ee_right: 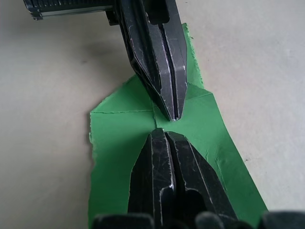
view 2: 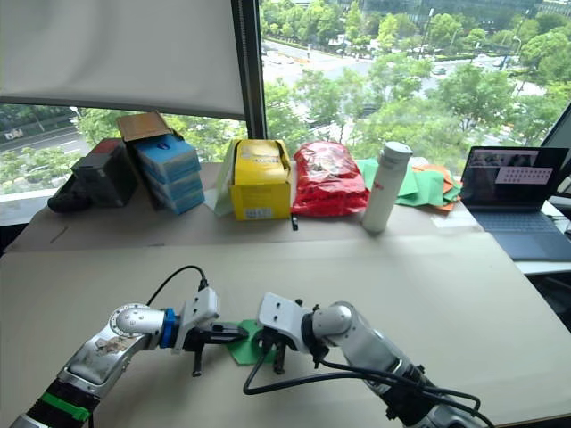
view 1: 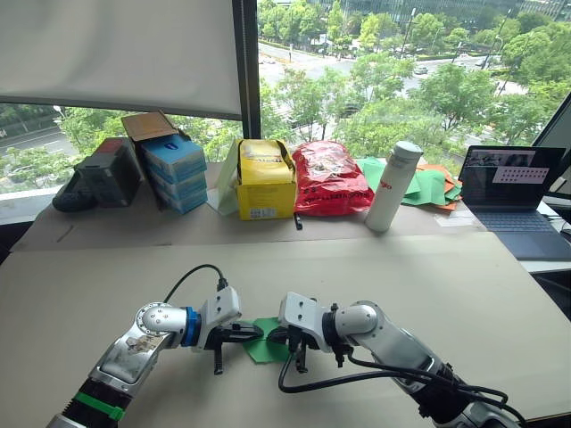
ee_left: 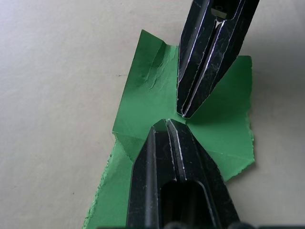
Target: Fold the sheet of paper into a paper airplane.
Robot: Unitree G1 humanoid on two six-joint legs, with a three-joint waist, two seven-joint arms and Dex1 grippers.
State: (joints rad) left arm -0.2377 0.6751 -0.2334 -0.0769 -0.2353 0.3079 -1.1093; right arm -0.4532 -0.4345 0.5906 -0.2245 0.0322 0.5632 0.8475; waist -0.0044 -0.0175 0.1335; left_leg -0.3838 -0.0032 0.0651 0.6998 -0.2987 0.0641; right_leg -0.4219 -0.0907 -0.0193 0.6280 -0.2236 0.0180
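Left gripper [ee_left: 167, 125]: you see its two black fingers pressed together, tips down on the sheet of paper [ee_left: 143, 102], not clamped around it.
Right gripper [ee_right: 159, 133]: your other claw is also closed, its tips on the same sheet, meeting the left one nearly tip to tip.
Sheet of paper: bright green, creased and partly folded, ragged along some edges; it lies flat on the bench [view 1: 375, 267] near the front edge, about midway along it, under both tips.
Cable [view 1: 192, 275]: a black lead arcs up from your left wrist.
Back of the bench, your left to right: a dark bag [view 1: 94, 183], stacked blue boxes [view 1: 174, 169], a yellow box [view 1: 265, 180], a red bag [view 1: 328, 176], a white bottle [view 1: 393, 187] standing upright, and a heap of green and orange sheets [view 1: 428, 185].
Far right corner: an open laptop [view 1: 513, 201].
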